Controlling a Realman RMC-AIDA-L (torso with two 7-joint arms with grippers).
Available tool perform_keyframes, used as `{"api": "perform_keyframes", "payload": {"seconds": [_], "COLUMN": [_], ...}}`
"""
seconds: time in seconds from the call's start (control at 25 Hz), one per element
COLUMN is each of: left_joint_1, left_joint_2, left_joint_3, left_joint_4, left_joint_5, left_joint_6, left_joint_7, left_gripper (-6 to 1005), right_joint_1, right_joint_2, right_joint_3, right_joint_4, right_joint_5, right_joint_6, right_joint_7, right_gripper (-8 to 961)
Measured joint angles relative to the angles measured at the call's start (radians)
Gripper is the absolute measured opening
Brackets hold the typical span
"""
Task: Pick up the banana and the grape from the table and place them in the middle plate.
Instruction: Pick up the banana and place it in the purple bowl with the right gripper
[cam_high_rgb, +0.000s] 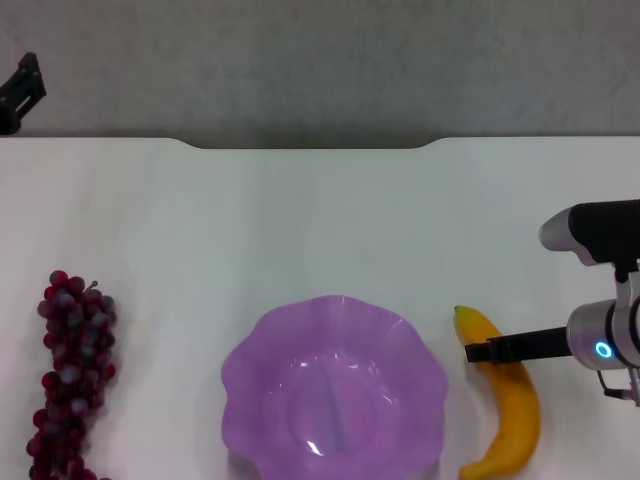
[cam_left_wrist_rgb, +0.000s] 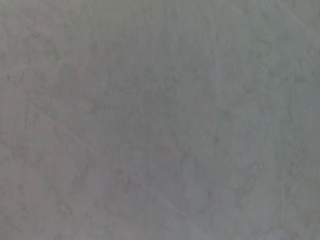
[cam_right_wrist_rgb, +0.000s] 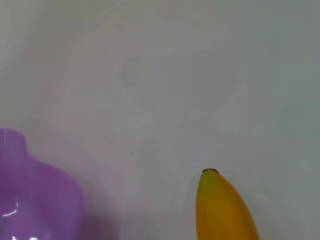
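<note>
My right pincer (cam_high_rgb: 478, 352) over banana (cam_high_rgb: 505, 400), lower right, beside the empty middle plate (cam_high_rgb: 335, 395); finger spread unclear. Should grip mid-body, squarely. Grape (cam_high_rgb: 72, 375) lower left.

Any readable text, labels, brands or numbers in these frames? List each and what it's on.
None readable. No print shows on the banana, the grape, the middle plate or the table. The right tool sits over the banana; its arm carries only a small blue ring light, not a character.
</note>
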Motion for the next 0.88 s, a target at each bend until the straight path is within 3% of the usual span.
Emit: {"api": "perform_keyframes", "payload": {"seconds": [0.16,0.56,0.88], "left_joint_1": [0.009,0.006,0.007], "left_joint_2": [0.000,0.000,0.000], "left_joint_3": [-0.001,0.002,0.002], "left_joint_4": [0.000,0.000,-0.004], "left_joint_5": [0.000,0.001,0.001], "left_joint_6": [0.000,-0.020,-0.021], "left_joint_7": [0.000,0.000,0.000], "left_gripper": [795,795,795], "right_joint_1": [-0.023,-0.163,-0.202], "right_joint_2": [-0.004,-0.003,-0.001], "right_joint_3": [0.010,0.130,0.111], "right_joint_4": [-0.065,-0.459,-0.682], "right_joint_5": [-0.001,-0.132,-0.158], "right_joint_6": [0.023,0.174,0.276], "right_joint_7": [-0.012,-0.008,-0.008], "right_gripper": [523,522,523]}}
